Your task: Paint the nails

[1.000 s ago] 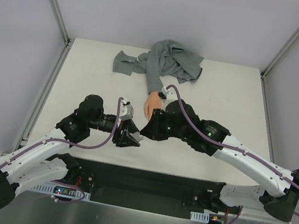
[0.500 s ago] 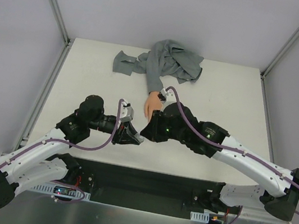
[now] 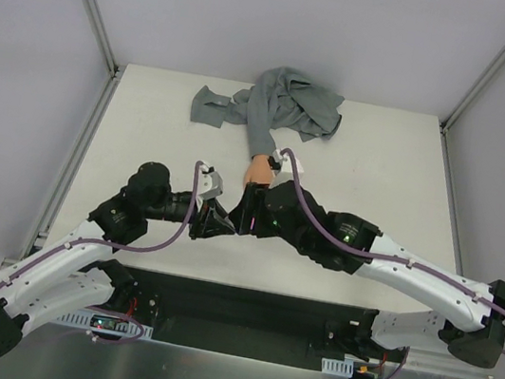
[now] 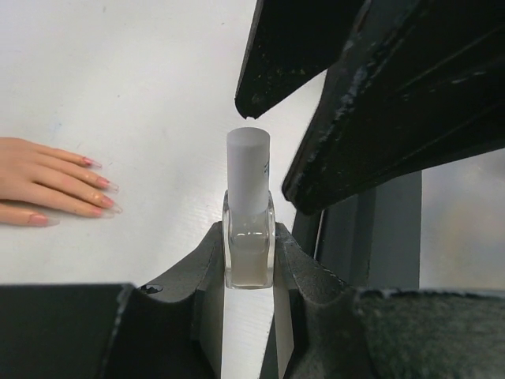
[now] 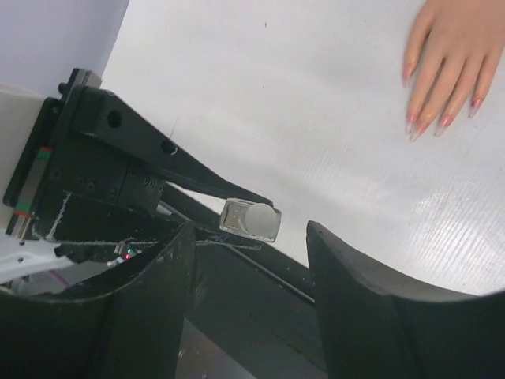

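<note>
A small clear bottle (image 4: 248, 237) with a white cap (image 4: 248, 166) is held roughly level, pinched at its glass base by my shut left gripper (image 4: 248, 257). My right gripper (image 5: 249, 237) is open, its black fingers (image 4: 379, 110) hanging just above and beside the cap without touching it. From the right wrist the bottle (image 5: 249, 219) shows cap-on between the spread jaws. The peach mannequin hand (image 3: 258, 169) lies flat on the table just behind both grippers, its pinkish nails (image 4: 101, 183) (image 5: 416, 126) in view. In the top view the left gripper (image 3: 216, 222) and right gripper (image 3: 242, 217) meet.
The hand's grey fabric sleeve (image 3: 280, 107) lies bunched at the back of the white table (image 3: 382, 162). A dark gap (image 3: 243, 308) runs along the table's near edge, right below the grippers. Frame posts stand at the back corners.
My left gripper has shut on the bottle. The right gripper has opened by the bottle's cap.
</note>
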You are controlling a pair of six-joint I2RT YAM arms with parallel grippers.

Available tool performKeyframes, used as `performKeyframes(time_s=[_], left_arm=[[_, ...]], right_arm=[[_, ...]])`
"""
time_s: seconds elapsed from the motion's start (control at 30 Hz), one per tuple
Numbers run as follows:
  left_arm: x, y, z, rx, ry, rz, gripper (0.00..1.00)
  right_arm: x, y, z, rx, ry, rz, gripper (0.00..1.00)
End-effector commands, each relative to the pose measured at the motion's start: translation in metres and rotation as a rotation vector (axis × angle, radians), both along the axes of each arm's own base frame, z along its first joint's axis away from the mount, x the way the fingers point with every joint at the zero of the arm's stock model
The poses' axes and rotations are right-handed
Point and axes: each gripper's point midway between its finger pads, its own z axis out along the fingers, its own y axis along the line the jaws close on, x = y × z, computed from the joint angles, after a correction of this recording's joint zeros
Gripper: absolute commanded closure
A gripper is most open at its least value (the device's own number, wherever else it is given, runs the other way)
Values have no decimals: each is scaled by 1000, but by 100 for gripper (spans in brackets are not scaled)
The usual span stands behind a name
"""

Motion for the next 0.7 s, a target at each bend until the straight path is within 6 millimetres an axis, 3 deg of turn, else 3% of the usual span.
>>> performKeyframes(time_s=[0.0, 0.37, 0.4, 0.57, 0.6, 0.67], left_arm=[[11, 3, 30, -55, -68, 86, 100], [11, 6, 35, -79, -91, 107, 100], [11, 7, 36, -80, -93, 110, 100], [9, 8, 40, -93, -89, 113, 100], [1, 6, 44, -104, -92, 66, 100], [-12, 3, 47, -112, -74, -8, 100]], right_arm=[[22, 6, 23, 64, -73, -127, 41], [28, 28, 26, 76, -108, -118, 57], [29, 29, 23, 69, -105, -115, 65], [25, 32, 20, 81, -103, -107, 84], [23, 30, 14, 75, -97, -100, 99], [20, 39, 22, 121, -150, -30, 99]])
